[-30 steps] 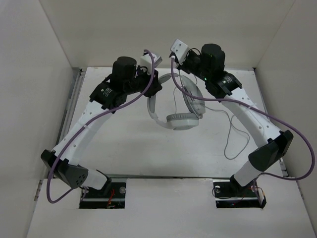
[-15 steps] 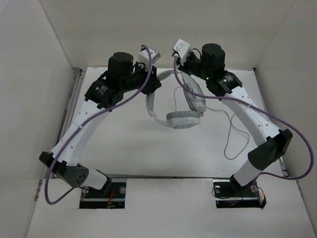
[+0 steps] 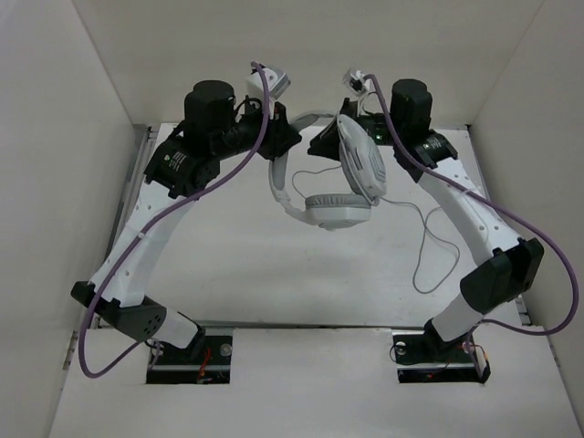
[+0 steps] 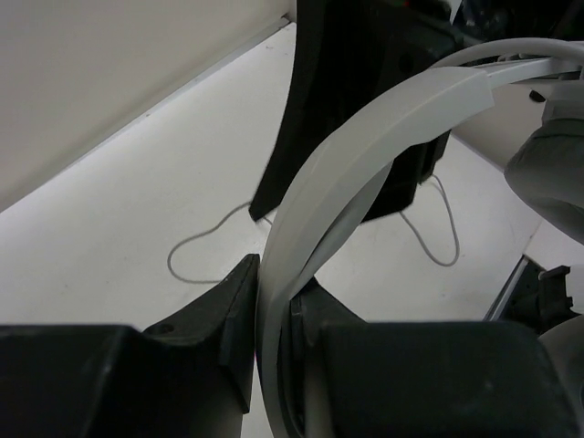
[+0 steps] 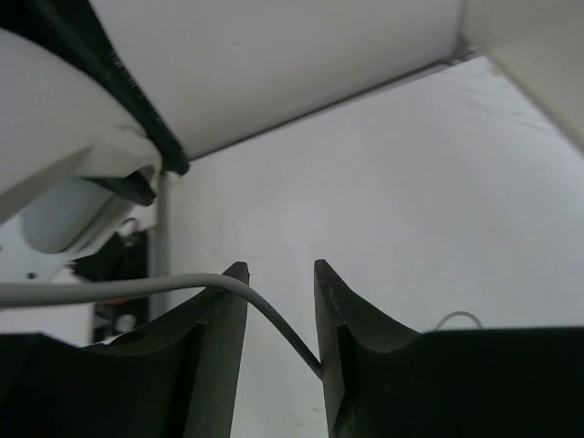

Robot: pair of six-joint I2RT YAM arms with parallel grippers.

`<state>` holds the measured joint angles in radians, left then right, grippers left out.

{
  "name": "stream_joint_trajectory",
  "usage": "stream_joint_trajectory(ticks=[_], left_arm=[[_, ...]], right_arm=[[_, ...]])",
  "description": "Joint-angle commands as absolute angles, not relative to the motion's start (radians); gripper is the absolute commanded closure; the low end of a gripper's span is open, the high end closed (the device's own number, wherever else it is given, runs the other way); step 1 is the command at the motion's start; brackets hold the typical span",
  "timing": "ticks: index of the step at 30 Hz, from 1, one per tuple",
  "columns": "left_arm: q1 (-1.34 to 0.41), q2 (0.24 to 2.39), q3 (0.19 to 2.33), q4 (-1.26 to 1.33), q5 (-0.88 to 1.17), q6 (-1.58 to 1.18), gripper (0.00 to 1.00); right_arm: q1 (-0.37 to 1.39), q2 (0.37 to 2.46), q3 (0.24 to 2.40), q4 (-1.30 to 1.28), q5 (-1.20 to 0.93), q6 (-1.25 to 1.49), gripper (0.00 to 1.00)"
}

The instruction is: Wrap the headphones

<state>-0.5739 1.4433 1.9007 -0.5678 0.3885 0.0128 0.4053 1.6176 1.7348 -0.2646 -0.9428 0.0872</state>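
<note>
- Two grippers sit close together at the upper centre of the top view, the left gripper (image 3: pixel 281 146) on the left and the right gripper (image 3: pixel 330 143) just beside it.
- Headphones (image 3: pixel 319 196) are at the centre of the top view, between the two arms, over the white table (image 3: pixel 228 265).
- Left wrist view: the left gripper's jaws are clamped on the white headband (image 4: pixel 365 137). It rises from between the fingers (image 4: pixel 228 310) and arcs to the upper right of the frame.
- One earcup (image 3: pixel 336 212) faces up at frame centre. The second earcup (image 3: pixel 361 166) stands on edge just above and right of it, next to the right gripper. Cannot tell whether the lower cup touches the table.
- Right wrist view: the right gripper (image 5: pixel 281 283) has its jaws apart with a narrow gap. The thin grey cable (image 5: pixel 137 287) enters from the left edge, crosses the left fingertip and drops through the gap.
- Top view: the rest of the cable (image 3: pixel 424 251) lies in loose loops on the table, right of centre.
</note>
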Motion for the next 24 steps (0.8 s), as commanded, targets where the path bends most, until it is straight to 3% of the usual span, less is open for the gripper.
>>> stream_joint_trajectory(ticks=[1,9,24], left_arm=[[-0.562,1.443,1.977,-0.471,0.422,-0.057,1.00],[-0.499,1.509,2.104,-0.448,0.373,-0.081,1.00],[-0.412,1.611,2.232,-0.357,0.126,-0.218,1.00]], right_arm=[[0.410,1.565,1.637,-0.002,-1.144,0.449,0.58],[0.423,1.525,1.370,0.467,-1.200,0.900,0.51],[0.492,1.477,1.132,0.738,-1.138,1.141,0.44]])
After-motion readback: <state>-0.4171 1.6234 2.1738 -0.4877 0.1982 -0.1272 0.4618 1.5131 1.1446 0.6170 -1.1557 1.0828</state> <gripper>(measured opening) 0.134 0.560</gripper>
